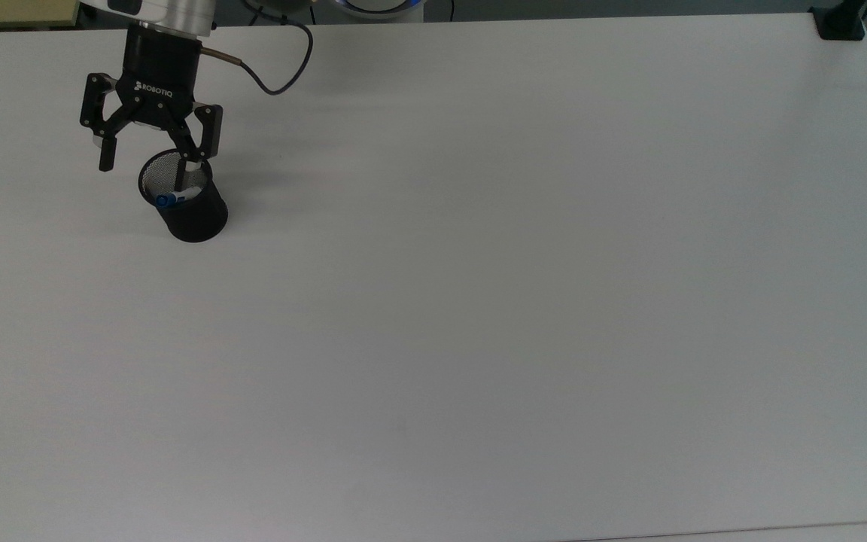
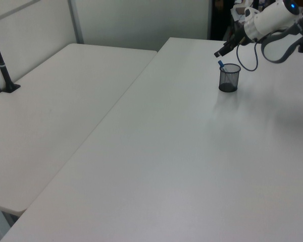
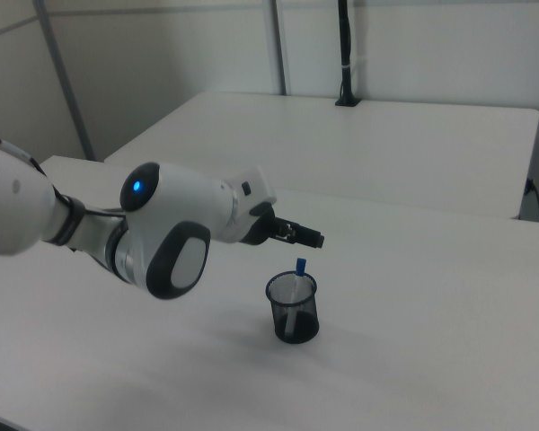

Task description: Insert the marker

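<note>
Already dropped into the black mesh cup [image 1: 185,197] at the top view's upper left, blue-capped marker [image 1: 174,199] leaning on the rim, cap up; gripper [image 1: 151,161] spread wide just above, empty, presumably so as to clear the cup.

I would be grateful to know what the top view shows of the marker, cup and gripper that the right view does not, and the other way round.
The top view looks down into the black mesh cup, so the marker is seen leaning across its inside, with the gripper spread open above the rim and a black cable trailing from the wrist. The right view shows the cup standing upright from the side, the marker's blue cap poking above the rim, and the arm's white body. Both show the marker inside the cup on the white table, released.
</note>
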